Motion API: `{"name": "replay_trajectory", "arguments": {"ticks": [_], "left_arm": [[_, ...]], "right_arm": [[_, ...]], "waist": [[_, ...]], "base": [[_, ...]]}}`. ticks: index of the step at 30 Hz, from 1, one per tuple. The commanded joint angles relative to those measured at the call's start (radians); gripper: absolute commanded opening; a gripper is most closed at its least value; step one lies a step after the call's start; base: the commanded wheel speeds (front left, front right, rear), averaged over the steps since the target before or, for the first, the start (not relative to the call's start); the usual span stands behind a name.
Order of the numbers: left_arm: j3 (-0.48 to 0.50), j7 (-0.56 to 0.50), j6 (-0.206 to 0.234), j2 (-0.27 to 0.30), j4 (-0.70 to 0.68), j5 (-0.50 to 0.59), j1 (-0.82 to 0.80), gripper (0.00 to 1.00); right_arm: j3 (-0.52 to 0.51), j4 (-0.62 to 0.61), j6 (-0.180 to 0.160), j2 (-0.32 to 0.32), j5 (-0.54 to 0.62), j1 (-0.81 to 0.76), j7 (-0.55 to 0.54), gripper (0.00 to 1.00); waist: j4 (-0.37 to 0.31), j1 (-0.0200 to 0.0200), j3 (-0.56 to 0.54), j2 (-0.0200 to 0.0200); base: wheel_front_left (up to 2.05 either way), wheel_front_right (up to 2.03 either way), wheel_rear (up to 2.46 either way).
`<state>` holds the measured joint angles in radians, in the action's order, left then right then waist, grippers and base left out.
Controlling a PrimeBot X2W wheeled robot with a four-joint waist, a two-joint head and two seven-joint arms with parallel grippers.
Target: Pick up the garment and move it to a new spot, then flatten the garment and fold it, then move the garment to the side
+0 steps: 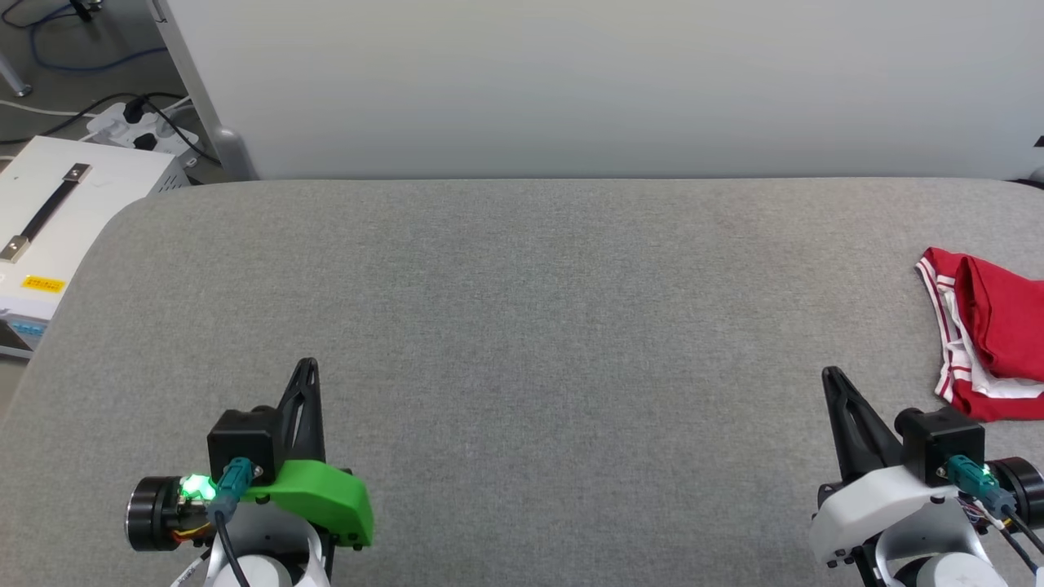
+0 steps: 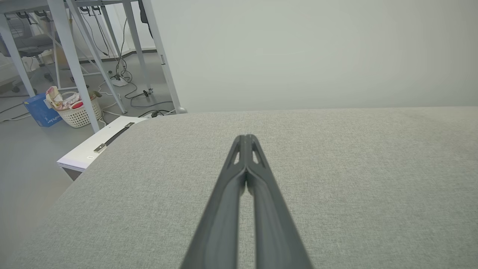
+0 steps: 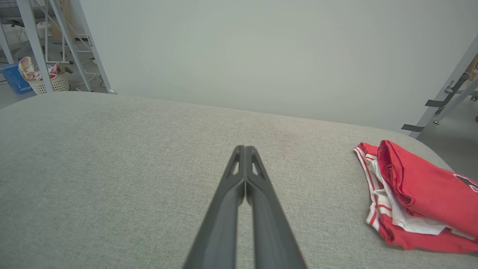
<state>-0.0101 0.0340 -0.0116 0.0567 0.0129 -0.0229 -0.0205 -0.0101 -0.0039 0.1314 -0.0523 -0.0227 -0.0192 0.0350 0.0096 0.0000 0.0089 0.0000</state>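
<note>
Red garment [image 1: 999,326], one, folded on grey surface [image 1: 522,285]; left claw [image 1: 303,383] and right claw [image 1: 836,387], two, both together.

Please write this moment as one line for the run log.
left gripper: shut, empty | right gripper: shut, empty | garment: folded over, right edge of grey table, not held

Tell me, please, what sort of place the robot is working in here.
Probably a robotics lab: a grey fabric-covered table before a plain partition, a power strip on the floor, and a basket of clothes by metal frame legs.
</note>
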Motion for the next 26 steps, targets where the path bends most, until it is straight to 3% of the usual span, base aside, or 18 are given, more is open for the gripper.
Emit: {"name": "replay_trajectory", "arguments": {"ticks": [1,26], "left_arm": [[0.004,-0.005,0.008,-0.005,-0.006,0.013,0.018,0.0],[0.01,-0.034,0.012,-0.006,-0.013,0.023,0.02,0.0]], "right_arm": [[0.003,0.003,-0.001,0.002,0.009,0.015,-0.006,0.0],[0.01,0.004,-0.001,0.002,0.023,0.019,-0.035,0.0]], "waist": [[-0.001,0.0,-0.001,0.0],[-0.01,0.0,-0.009,0.0]], "base": [[0.0,0.0,0.0],[0.0,0.0,0.0]]}}
